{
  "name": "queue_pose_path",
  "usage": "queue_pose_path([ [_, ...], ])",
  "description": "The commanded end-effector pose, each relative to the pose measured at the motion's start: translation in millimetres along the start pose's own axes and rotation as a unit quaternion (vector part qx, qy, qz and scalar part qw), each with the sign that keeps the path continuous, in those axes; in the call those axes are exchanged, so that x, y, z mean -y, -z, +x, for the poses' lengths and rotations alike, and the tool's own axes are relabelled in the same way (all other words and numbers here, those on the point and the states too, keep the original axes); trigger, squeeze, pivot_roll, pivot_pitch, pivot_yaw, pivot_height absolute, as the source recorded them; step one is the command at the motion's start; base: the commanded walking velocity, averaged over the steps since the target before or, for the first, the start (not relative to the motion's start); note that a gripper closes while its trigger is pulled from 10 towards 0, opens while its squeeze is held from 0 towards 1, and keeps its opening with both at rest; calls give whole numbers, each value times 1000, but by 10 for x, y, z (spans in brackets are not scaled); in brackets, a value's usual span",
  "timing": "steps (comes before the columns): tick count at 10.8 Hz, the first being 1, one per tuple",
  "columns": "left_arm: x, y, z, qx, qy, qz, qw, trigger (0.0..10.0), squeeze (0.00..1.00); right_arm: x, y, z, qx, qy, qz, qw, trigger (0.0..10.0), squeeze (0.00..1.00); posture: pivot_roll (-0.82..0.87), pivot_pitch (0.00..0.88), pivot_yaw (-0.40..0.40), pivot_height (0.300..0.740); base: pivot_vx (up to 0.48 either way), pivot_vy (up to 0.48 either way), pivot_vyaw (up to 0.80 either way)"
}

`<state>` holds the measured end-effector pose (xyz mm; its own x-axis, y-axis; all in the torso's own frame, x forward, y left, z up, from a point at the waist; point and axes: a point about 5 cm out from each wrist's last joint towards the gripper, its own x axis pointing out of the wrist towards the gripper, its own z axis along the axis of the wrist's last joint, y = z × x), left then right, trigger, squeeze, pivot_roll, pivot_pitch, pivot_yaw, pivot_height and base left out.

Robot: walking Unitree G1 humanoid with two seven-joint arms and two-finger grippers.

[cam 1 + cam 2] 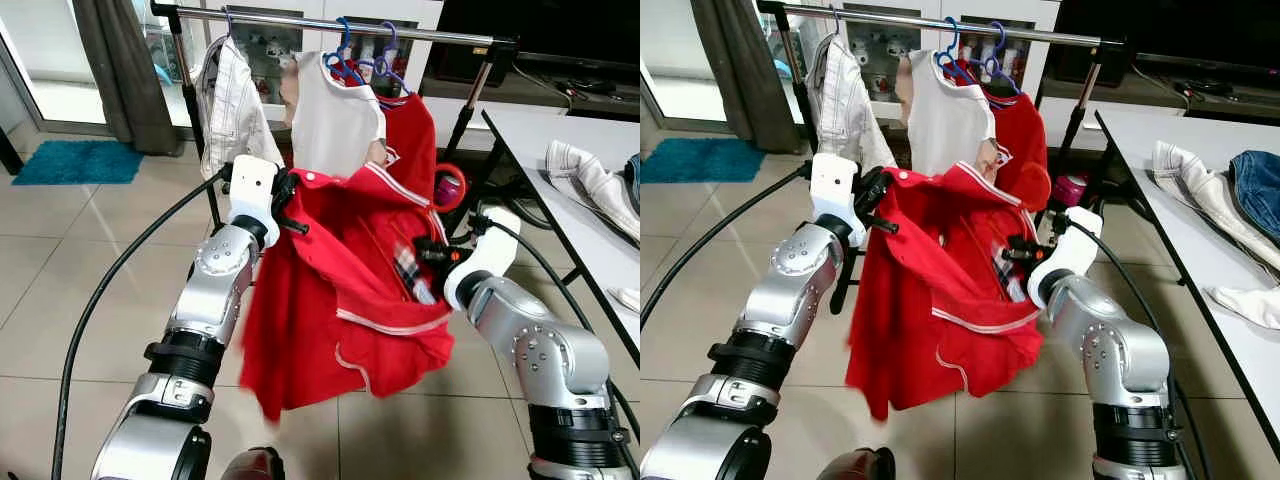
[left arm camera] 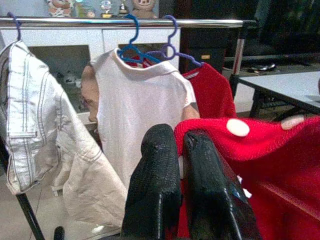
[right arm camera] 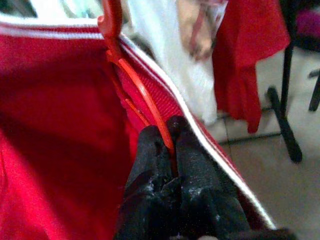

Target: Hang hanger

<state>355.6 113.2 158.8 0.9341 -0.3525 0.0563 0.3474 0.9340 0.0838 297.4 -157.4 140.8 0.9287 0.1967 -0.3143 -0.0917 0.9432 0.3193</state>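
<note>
Nearest to me, my right end effector [image 3: 167, 145] is clamped on the red hanger [image 3: 131, 75] inside the red shirt [image 1: 330, 300]. My left end effector [image 2: 186, 165] pinches the shirt's buttoned front edge. Above both waits the rail [image 1: 330, 22]; I judge the next move is lifting the hook over it.

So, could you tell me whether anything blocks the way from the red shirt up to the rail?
Yes. The white shirt and another red garment already hang on the rail, directly above the red shirt that both hands hold. The rail looks bare between them and the white jacket.
</note>
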Motion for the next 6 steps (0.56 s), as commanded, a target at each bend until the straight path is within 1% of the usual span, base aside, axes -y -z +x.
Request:
queue_pose_path([
  [1,61,5,-41,7,13,1,1000,0,0,226,-299,-65,78,77,4,994,10000,0,-31,0,-41,740,0,0,0],
  [2,441,7,-58,24,101,-13,995,0,0,97,-313,-18,72,40,-13,996,10000,0,-30,0,-45,740,0,0,0],
  [3,515,-12,-59,32,119,-14,992,0,0,69,-282,-7,61,29,-20,997,10000,0,-26,0,-50,740,0,0,0],
  [4,761,-13,-83,30,201,2,979,0,0,-83,-203,18,48,-18,-34,998,10000,0,-20,0,-55,740,0,0,0],
  [5,793,47,-111,15,220,19,975,0,0,-173,-262,30,68,-43,-23,997,10000,0,-23,0,-53,740,0,0,0],
  [6,790,54,-117,13,220,21,975,0,0,-198,-273,32,71,-52,-25,996,10000,0,-22,0,-53,740,0,0,0],
])
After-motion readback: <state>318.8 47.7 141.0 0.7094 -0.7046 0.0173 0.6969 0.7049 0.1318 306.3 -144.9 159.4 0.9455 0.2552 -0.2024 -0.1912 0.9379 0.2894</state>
